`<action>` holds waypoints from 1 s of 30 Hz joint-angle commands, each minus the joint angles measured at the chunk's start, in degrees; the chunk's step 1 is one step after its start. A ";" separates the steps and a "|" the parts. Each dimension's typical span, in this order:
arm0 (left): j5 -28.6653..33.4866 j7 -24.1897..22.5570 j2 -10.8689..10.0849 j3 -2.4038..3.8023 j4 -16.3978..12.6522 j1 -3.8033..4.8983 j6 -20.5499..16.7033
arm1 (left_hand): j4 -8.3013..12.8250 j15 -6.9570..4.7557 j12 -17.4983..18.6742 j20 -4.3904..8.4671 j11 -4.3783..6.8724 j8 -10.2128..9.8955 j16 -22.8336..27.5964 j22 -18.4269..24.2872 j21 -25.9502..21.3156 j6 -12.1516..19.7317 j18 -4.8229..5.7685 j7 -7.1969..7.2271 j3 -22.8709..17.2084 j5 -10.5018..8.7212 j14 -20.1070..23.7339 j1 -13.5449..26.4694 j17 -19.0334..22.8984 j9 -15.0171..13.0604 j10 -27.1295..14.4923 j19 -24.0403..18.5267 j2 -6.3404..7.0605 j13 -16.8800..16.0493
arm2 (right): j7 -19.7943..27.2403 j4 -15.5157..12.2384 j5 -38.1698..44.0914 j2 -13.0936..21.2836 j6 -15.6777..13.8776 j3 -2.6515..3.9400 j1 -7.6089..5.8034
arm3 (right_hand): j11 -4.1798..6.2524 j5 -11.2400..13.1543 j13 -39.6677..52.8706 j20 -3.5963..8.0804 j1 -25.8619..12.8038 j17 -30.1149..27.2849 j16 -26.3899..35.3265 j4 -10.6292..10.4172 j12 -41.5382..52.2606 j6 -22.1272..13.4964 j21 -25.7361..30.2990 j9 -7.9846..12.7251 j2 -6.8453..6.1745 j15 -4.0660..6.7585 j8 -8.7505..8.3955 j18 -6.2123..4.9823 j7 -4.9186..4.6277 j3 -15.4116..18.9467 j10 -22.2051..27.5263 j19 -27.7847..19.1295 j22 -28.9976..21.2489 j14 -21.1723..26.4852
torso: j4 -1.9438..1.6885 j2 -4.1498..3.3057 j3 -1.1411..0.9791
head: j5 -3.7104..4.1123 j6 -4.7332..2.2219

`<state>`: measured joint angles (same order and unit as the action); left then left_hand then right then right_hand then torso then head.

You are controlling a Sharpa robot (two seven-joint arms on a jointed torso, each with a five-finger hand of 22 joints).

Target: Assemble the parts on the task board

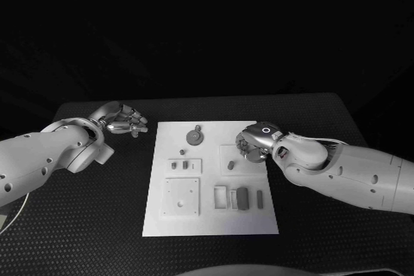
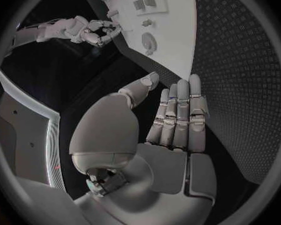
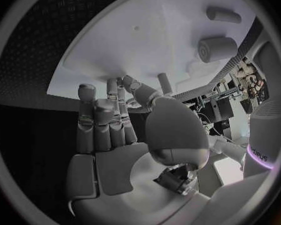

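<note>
The right hand (image 1: pixel 253 145), fingers apart and holding nothing, is being held over the board (image 1: pixel 211 228) beside a short peg (image 1: pixel 231 164) lying just toward the robot, while the empty, loosely open left hand (image 1: pixel 123 121) is being kept off the board's far left corner.

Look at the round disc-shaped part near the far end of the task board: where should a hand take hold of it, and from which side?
Probably by the rim, from straight above. The round part lies flat on the task board, so its faces offer no purchase; only its edge does. The right hand hangs nearest, over the board; the left hand is off it.
</note>
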<state>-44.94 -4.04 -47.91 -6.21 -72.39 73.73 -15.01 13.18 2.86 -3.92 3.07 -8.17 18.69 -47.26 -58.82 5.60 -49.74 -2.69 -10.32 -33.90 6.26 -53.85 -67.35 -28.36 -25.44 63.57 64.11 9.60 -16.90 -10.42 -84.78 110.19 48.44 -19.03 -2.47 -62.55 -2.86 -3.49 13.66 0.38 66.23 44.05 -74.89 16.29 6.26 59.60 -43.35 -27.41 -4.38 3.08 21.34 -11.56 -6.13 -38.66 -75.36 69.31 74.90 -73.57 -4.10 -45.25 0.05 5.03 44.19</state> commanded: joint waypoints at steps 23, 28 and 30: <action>-0.11 -0.65 0.19 0.02 0.18 0.07 0.55 | -0.64 -0.19 0.09 -0.09 -0.04 0.23 0.70 0.16 -0.54 0.60 -0.83 0.09 0.62 -0.30 -0.51 0.15 -0.48 0.11 -0.43 0.46 0.16 0.32 | 0.45 -1.43 -2.78 0.65 2.51 1.16 -0.73 | 0.07 -0.38 -0.05 0.41 0.16 0.09 -0.35 0.18 0.11 0.51 -0.16 -0.06 -0.05 0.50 0.34 -3.44 0.16 0.06 -0.66 0.01 1.24 -0.03 | -0.04 0.01 0.00 | 0.24 0.10; -0.11 -0.63 0.15 0.02 0.19 0.07 0.54 | -0.63 -0.19 0.09 -0.08 -0.05 0.23 0.73 0.17 -0.55 0.61 -0.84 0.09 0.64 -0.30 -0.52 0.12 -0.51 0.11 -0.44 0.48 0.16 0.34 | 0.36 -2.59 -2.97 1.49 2.85 1.37 -1.10 | 0.09 -0.38 -0.05 0.42 0.17 0.10 -0.35 0.18 0.11 0.53 -0.17 -0.07 -0.05 0.52 0.34 -3.44 0.17 0.05 -0.70 0.01 1.24 -0.03 | -0.01 0.01 0.01 | 0.21 0.11; -0.11 -0.63 0.16 0.02 0.20 0.07 0.57 | -0.63 -0.19 0.09 -0.08 -0.05 0.24 0.73 0.17 -0.56 0.61 -0.84 0.09 0.64 -0.30 -0.53 0.11 -0.52 0.11 -0.44 0.48 0.15 0.35 | 0.34 -3.00 -3.16 1.80 2.88 1.51 -1.23 | 0.09 -0.38 -0.05 0.42 0.17 0.10 -0.35 0.18 0.11 0.53 -0.17 -0.08 -0.05 0.52 0.34 -3.44 0.17 0.05 -0.71 0.01 1.24 -0.03 | -0.02 0.01 0.02 | 0.26 0.14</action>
<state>-44.97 -4.11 -47.84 -6.22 -72.12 73.73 -14.97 12.69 2.66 -3.92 3.06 -8.16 18.69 -46.81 -58.75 5.36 -49.54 -2.69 -10.12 -33.42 6.26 -54.05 -67.35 -28.81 -25.40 63.57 64.11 9.60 -16.61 -10.28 -87.42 107.34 50.07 -16.88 -1.02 -63.68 -2.86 -3.49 13.64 0.43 66.22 44.08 -74.88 16.37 6.43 59.75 -43.35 -27.38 -4.40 3.04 21.48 -11.56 -5.97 -38.57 -75.77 69.22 74.90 -73.58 -4.11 -45.25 0.05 5.25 44.28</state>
